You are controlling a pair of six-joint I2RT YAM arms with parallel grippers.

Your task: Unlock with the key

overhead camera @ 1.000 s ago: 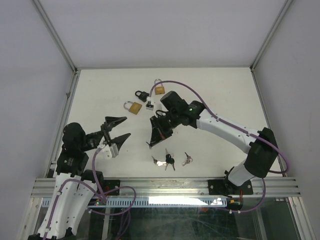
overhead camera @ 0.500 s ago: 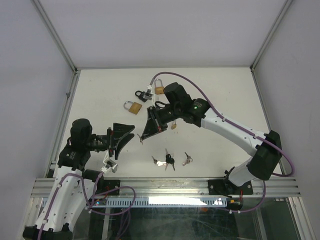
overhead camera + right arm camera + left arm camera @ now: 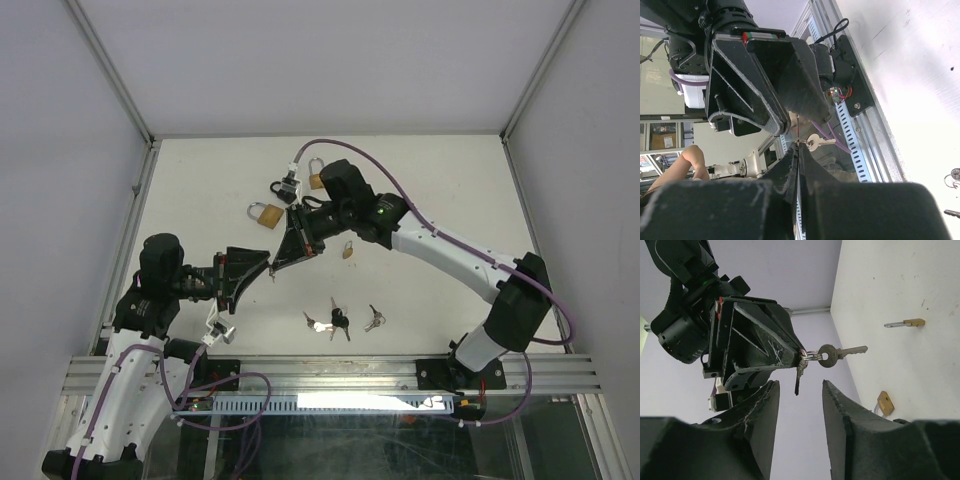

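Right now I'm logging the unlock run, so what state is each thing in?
right end effector: shut on key ring
left end effector: open, empty
key ring: pinched, keys dangling in the air
brass padlock: lying flat; locked or not, cannot tell
loose keys: lying flat, untouched

Far centre of table (image 3: 450, 180): three padlocks (image 3: 265, 214) clustered. Nearer, alone: fourth padlock (image 3: 347, 250). Near edge: three key bunches (image 3: 330, 320). Left of centre: key (image 3: 832, 354) between left gripper (image 3: 800, 385) and right gripper (image 3: 798, 152).
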